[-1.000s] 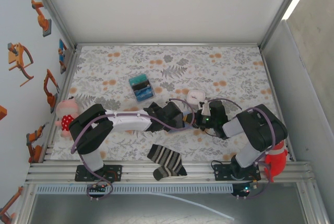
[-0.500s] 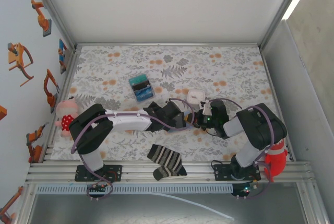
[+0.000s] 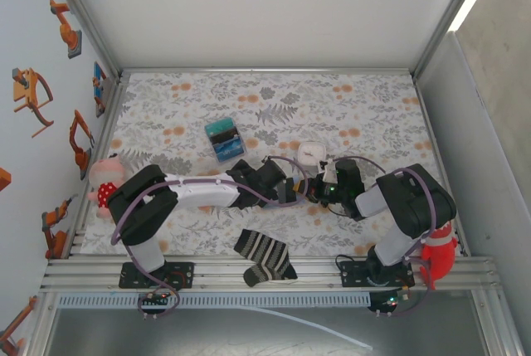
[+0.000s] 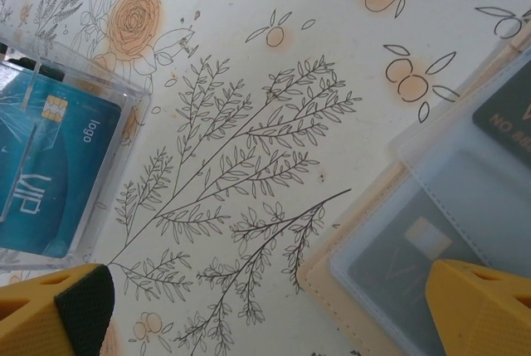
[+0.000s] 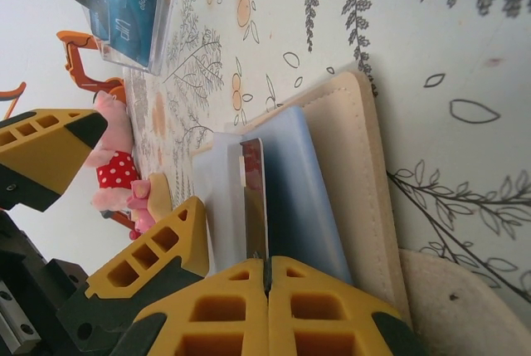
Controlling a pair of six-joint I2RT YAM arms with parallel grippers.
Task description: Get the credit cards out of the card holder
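The tan card holder (image 5: pixel 353 165) lies open on the floral cloth between my two grippers. My right gripper (image 5: pixel 267 266) is shut on the near edge of a thin credit card (image 5: pixel 255 198), which stands edge-on between the holder's pale inner panels (image 5: pixel 299 190). My left gripper (image 4: pixel 274 323) is open over the cloth. Its yellow fingertips (image 4: pixel 479 306) straddle bare cloth and the holder's corner (image 4: pixel 336 277), where another card (image 4: pixel 415 248) shows through a clear pocket. In the top view both grippers (image 3: pixel 286 188) (image 3: pixel 320 188) meet mid-table and cover the holder.
A clear box (image 3: pixel 225 140) holding teal cards (image 4: pixel 50 165) stands behind the left gripper. A white rounded object (image 3: pixel 311 153) lies just behind the right gripper. A striped sock (image 3: pixel 264 256) rests near the front edge, a pink toy (image 3: pixel 104 186) at the left, a red object (image 3: pixel 438 252) at the right.
The right gripper has stayed in place, still shut. The left arm has nudged a little; its jaws stay open.
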